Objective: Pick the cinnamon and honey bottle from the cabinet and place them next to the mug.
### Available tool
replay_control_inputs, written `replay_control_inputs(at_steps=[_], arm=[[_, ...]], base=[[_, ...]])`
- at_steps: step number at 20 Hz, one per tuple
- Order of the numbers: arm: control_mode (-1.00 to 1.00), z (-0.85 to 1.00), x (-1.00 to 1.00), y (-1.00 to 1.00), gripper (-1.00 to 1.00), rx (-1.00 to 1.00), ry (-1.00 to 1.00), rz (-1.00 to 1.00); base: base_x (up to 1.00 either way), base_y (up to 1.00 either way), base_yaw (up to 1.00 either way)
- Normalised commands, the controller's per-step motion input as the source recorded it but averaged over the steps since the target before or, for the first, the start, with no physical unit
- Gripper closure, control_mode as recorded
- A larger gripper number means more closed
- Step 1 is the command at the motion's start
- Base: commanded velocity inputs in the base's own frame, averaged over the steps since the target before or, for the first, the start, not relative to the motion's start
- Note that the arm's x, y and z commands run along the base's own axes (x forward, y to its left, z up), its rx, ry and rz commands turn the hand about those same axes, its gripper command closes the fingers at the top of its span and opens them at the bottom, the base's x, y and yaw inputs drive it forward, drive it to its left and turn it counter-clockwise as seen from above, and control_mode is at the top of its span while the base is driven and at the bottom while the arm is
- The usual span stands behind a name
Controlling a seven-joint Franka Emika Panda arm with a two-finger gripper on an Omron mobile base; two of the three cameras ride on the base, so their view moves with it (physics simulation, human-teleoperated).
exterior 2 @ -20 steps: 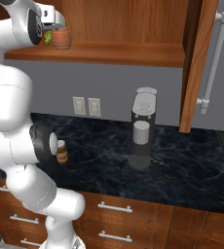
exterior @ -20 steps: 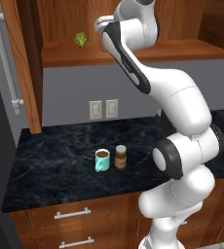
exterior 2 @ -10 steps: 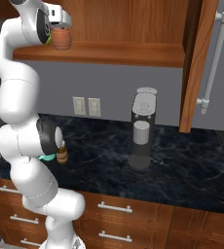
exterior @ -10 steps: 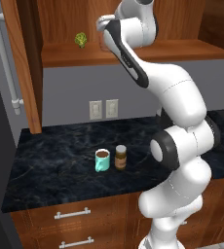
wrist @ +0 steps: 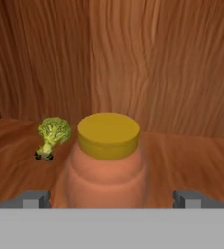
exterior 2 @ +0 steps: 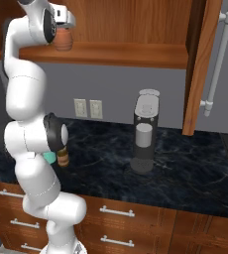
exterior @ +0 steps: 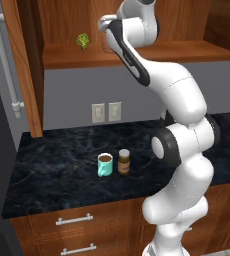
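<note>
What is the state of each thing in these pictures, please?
gripper: open, fingers still short of the honey bottle, not closed on it.
honey bottle: upright on the cabinet shelf, lid on.
cinnamon: upright on the counter beside the mug.
mug: upright, dark liquid inside.
broccoli: on the shelf.

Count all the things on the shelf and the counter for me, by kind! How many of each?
Jars: 2, the honey bottle and the cinnamon
Mugs: 1
Broccoli: 1
Coffee machines: 1
Total: 5
</note>
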Motion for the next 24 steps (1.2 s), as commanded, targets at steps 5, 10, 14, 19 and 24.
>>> replay_control_inputs(at_steps=[5, 10, 14, 19, 24], arm=[[-1.0, 0.0, 0.26, 0.05, -1.0, 0.0, 0.0, 0.0], [-1.0, 0.0, 0.21, 0.09, -1.0, 0.0, 0.0, 0.0], [-1.0, 0.0, 0.04, 0.08, -1.0, 0.0, 0.0, 0.0], [-1.0, 0.0, 0.02, 0.03, -1.0, 0.0, 0.0, 0.0], [-1.0, -0.12, 0.19, 0.0, -1.0, 0.0, 0.02, 0.0]], base=[[0.0, 0.0, 0.0], [0.0, 0.0, 0.0], [0.0, 0.0, 0.0], [0.0, 0.0, 0.0], [0.0, 0.0, 0.0]])
